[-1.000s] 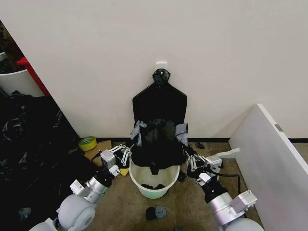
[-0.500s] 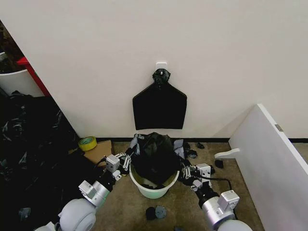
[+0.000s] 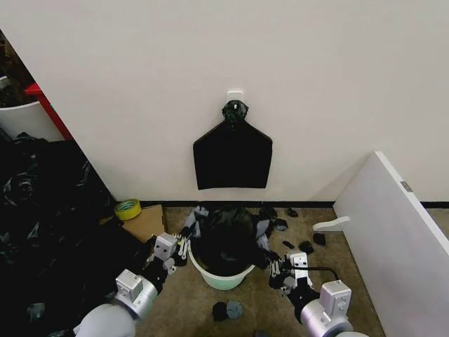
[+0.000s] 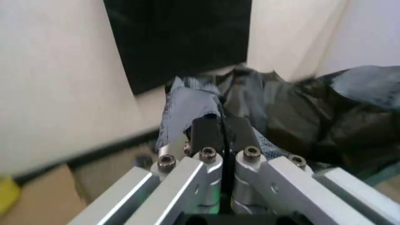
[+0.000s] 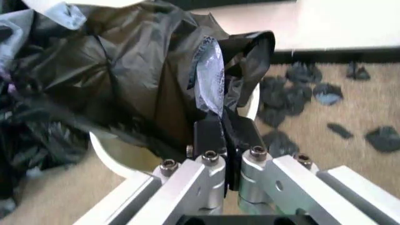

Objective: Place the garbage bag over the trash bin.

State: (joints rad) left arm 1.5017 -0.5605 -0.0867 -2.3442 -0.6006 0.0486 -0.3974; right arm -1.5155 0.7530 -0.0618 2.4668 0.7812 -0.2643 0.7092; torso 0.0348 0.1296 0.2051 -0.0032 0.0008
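Observation:
The garbage bag (image 3: 226, 235), glossy crinkled black plastic, drapes down over the top of the trash bin (image 3: 223, 279), a pale white-green bucket on the floor by the wall. My left gripper (image 3: 179, 247) is at the bin's left side, shut on the bag's edge. At the bin's right side my right gripper (image 3: 278, 265) is shut on the opposite edge. In the left wrist view the gripper (image 4: 222, 131) pinches a bluish-grey fold of the bag (image 4: 300, 117). The right wrist view has the gripper (image 5: 224, 131) clamping the bag (image 5: 125, 70) just above the bin's rim (image 5: 119, 161).
A flat black sheet (image 3: 233, 158) hangs knotted on the wall behind the bin. A heap of black plastic (image 3: 42, 210) lies at the left, with a yellow tape roll (image 3: 127, 208) and cardboard (image 3: 144, 221) beside it. A white board (image 3: 393, 239) leans at the right. Black scraps (image 3: 227, 309) litter the floor.
Both grippers have come down and towards me with the bag's edges. The bag has dropped from in front of the hanging sheet onto the bin's top.

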